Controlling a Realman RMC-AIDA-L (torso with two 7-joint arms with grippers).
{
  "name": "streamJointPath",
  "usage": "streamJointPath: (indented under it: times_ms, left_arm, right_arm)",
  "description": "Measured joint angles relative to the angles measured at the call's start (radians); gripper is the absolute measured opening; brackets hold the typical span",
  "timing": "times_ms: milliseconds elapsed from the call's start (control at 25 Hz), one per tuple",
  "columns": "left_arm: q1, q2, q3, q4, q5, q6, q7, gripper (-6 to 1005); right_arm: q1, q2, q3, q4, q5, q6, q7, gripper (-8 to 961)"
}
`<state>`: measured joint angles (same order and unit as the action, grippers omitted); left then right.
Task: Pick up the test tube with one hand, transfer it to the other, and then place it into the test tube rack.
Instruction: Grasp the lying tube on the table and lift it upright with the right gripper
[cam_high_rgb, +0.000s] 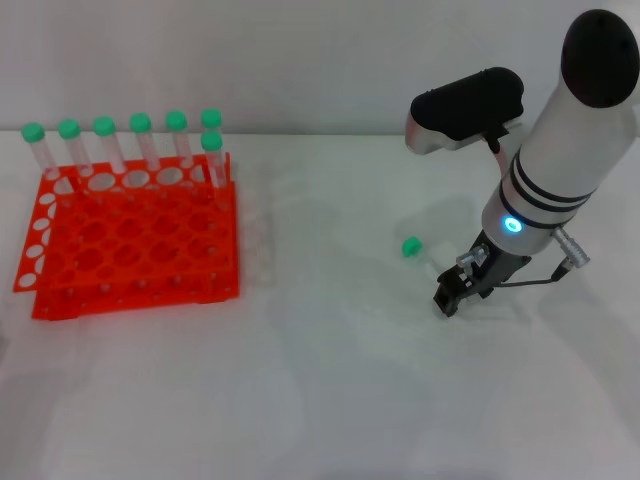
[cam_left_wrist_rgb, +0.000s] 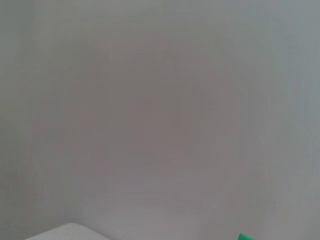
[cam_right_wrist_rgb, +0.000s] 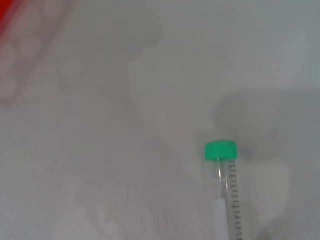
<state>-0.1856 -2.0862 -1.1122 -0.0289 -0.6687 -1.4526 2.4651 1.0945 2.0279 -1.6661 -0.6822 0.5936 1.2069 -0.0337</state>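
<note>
While the right gripper (cam_high_rgb: 452, 298) hangs low over the white worktop (cam_high_rgb: 330, 380), I cannot tell how its jaws stand; the test tube (cam_high_rgb: 418, 252) lies just beside it, well apart from the test tube rack (cam_high_rgb: 130, 240).

head overhead, wrists close, tube (cam_right_wrist_rgb: 223, 185) shared

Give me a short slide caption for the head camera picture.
Right arm's fingers lowered beside a loose green-capped tube on the white table; orange rack holding seven tubes waits at left.
</note>
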Motion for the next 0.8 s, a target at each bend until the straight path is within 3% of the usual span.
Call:
streamJointPath:
  times_ms: [440, 640, 800]
  left_arm:
    - [0.0, -0.002, 0.0, 0.0, 0.007, 0.0, 0.0, 830]
    - [0.003, -0.002, 0.0, -0.002, 0.012, 0.0, 0.0, 829]
    - [0.008, -0.002, 0.0, -0.002, 0.02, -0.001, 0.0, 827]
  right_arm:
    - [0.014, 0.0, -0.038, 0.024, 0.004, -0.022, -0.012, 405]
    - [0.018, 0.0, -0.05, 0.031, 0.005, -0.027, -0.019, 279]
    - [0.01, 0.0, -0.044, 0.018, 0.005, -0.03, -0.033, 244]
